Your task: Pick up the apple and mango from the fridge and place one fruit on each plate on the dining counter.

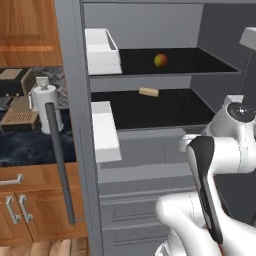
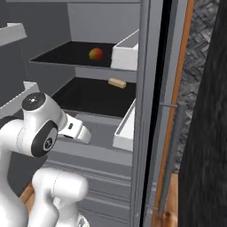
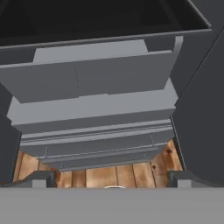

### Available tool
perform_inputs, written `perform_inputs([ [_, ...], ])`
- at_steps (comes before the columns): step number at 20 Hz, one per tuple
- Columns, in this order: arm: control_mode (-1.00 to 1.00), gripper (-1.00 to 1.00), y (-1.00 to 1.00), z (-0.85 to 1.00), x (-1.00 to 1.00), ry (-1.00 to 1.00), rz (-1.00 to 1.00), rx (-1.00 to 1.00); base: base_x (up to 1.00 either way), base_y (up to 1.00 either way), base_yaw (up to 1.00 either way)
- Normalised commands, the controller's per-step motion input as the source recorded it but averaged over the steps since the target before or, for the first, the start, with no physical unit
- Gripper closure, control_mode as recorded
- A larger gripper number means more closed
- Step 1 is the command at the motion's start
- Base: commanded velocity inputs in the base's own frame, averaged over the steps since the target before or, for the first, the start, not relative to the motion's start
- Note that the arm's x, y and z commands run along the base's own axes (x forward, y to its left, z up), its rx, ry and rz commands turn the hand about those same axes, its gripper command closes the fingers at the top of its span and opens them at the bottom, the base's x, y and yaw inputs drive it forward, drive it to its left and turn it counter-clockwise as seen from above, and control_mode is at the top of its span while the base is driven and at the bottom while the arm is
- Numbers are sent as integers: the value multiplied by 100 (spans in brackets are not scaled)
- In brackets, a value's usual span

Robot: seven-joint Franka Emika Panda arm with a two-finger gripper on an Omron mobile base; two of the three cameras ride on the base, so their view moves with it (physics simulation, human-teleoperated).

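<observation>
Gripper (image 3: 112, 178) spread wide, holding nothing, facing fridge (image 1: 150, 170) drawers; mango (image 1: 160, 60) on upper shelf.

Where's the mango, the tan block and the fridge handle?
mango (image 1: 160, 60), left base view, middle of the fruit
tan block (image 1: 148, 92), left base view, its top face
fridge handle (image 1: 60, 160), left base view, mid-bar

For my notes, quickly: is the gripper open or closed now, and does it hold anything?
Gripper: open, jaws wide apart, holding nothing.
</observation>
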Motion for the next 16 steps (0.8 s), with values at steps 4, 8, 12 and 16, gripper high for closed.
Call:
perform_inputs([
  [4, 100, -100, 0, 0, 0, 0, 0, 0, 43, 9, -5],
  [8, 100, -100, 0, 0, 0, 0, 0, 0, 59, 19, -18],
  [12, 100, -100, 0, 0, 0, 0, 0, 0, 66, 31, -26],
  [16, 100, -100, 0, 0, 0, 0, 0, 0, 70, 30, -15],
])
